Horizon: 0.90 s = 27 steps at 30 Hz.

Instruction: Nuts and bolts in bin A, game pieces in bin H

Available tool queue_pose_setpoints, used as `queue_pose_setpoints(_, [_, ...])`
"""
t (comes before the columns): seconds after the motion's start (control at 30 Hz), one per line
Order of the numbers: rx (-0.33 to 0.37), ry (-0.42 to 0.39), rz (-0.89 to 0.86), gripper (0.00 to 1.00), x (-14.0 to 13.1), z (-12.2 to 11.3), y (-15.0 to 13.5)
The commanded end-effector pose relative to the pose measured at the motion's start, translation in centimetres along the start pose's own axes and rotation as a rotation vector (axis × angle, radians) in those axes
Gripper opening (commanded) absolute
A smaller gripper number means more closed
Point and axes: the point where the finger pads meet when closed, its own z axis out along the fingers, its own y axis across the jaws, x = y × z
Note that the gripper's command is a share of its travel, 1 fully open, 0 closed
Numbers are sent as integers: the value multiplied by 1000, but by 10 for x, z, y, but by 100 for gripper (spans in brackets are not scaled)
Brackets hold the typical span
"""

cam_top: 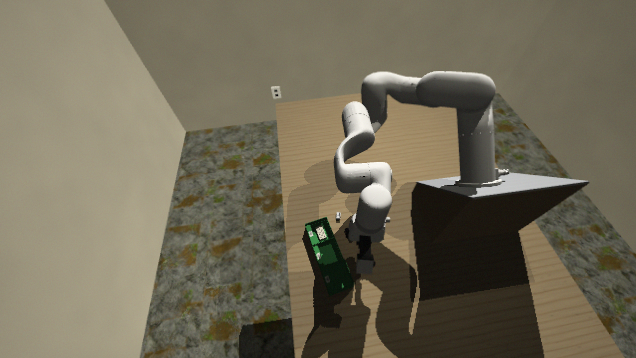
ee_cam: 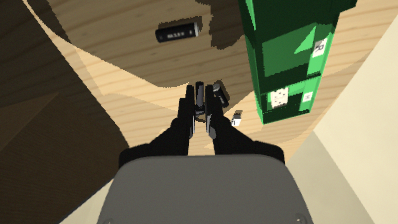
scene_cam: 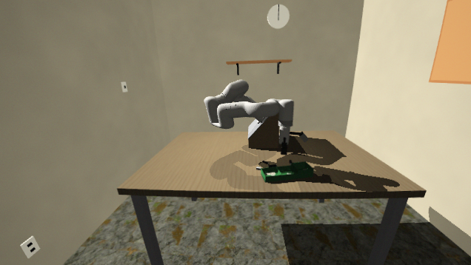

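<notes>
My gripper [ee_cam: 199, 95] is shut and empty above the table. The gripper also shows in the top view [cam_top: 365, 264] and the exterior view [scene_cam: 284, 149]. The green bin block [ee_cam: 287, 60] lies to its right, with several compartments and small white letter labels too blurred to read. One compartment holds a white dotted game piece [ee_cam: 280, 98]. The bin also shows in the top view [cam_top: 327, 255] and the exterior view [scene_cam: 286, 172]. A short dark cylinder [ee_cam: 220, 93] and a small white piece [ee_cam: 236, 118] lie on the table between fingers and bin.
A black AA battery [ee_cam: 177, 32] lies on the table ahead of the gripper. The arm's grey pedestal [cam_top: 495, 200] stands to one side. The bin lies close to the table's edge [cam_top: 292, 280].
</notes>
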Motion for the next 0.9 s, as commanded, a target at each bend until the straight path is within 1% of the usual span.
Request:
queue_pose_setpoints(0.0, [-2, 2, 0, 0, 21, -2, 16])
queue_pose_setpoints(0.07, [-2, 2, 0, 0, 31, -2, 23])
queue_pose_setpoints(0.13, [-2, 2, 0, 0, 31, -2, 23])
queue_pose_setpoints(0.23, [-2, 2, -150, 0, 45, -2, 34])
queue_pose_setpoints(0.33, [-3, 3, -233, 0, 60, -2, 45])
queue_pose_setpoints(0.4, [-3, 3, -233, 0, 60, -2, 45])
queue_pose_setpoints(0.43, [-4, 3, -320, 0, 64, -2, 48])
queue_pose_setpoints(0.57, [-2, 2, -414, 0, 84, -2, 62])
queue_pose_setpoints(0.67, [-2, 2, -414, 0, 97, -2, 72])
queue_pose_setpoints(0.87, [-2, 2, -414, 0, 101, -2, 75])
